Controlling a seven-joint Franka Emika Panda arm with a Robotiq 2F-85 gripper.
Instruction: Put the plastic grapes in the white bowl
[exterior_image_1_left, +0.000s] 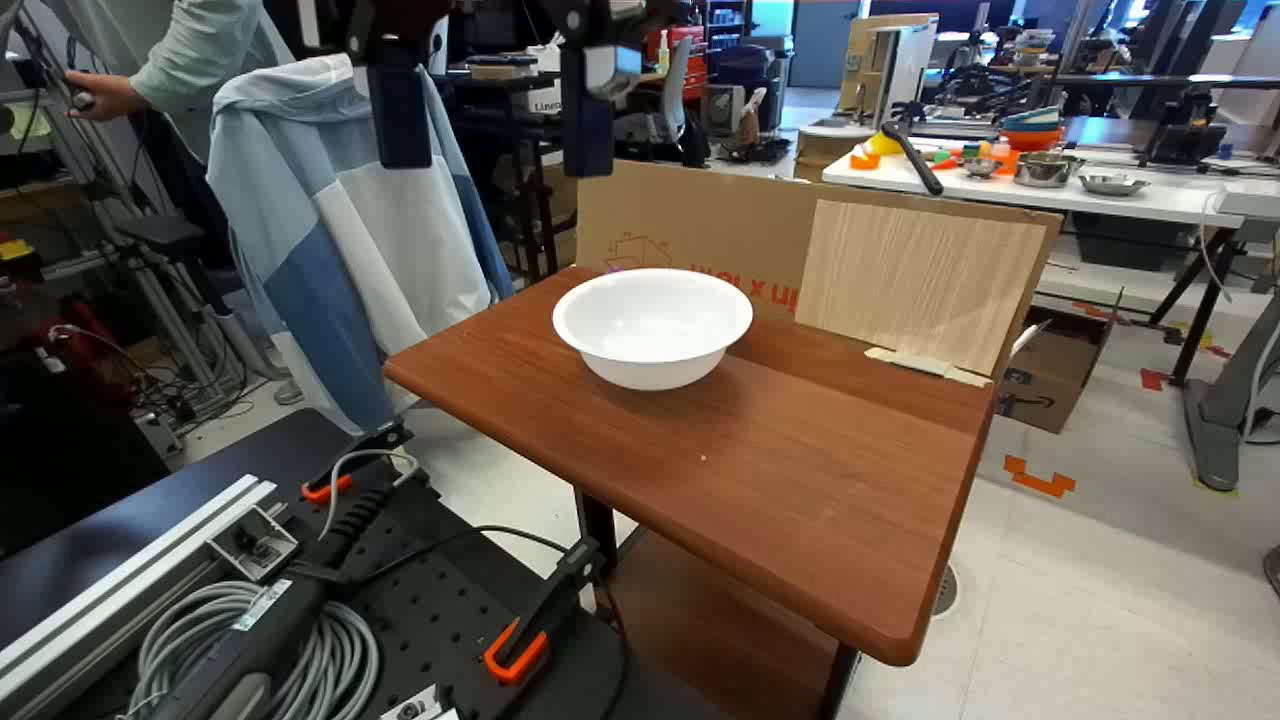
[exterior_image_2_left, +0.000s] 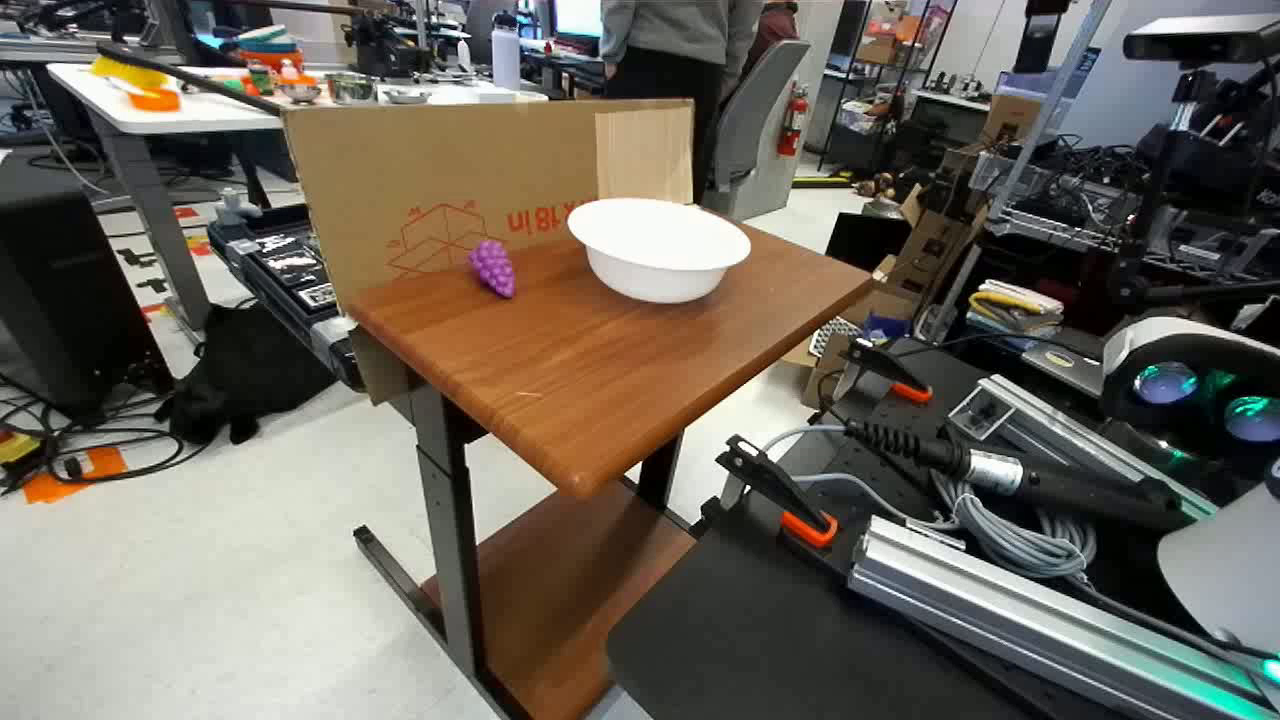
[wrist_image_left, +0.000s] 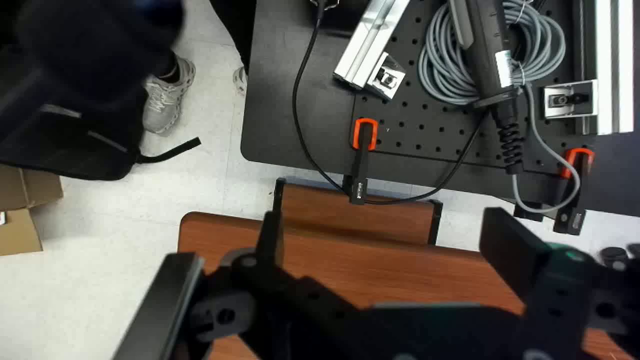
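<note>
Grapes (exterior_image_2_left: 492, 269) at nine o'clock from bowl (exterior_image_2_left: 658, 250) in an exterior view; I've tool (exterior_image_1_left: 497, 158) spread wide, empty; pick, place both remain.

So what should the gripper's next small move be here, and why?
Probably shift the gripper across toward the grapes, clear of the bowl. It is open and holds nothing, the grapes lie on the table apart from the bowl, and the wrist view shows neither grapes nor bowl.
</note>
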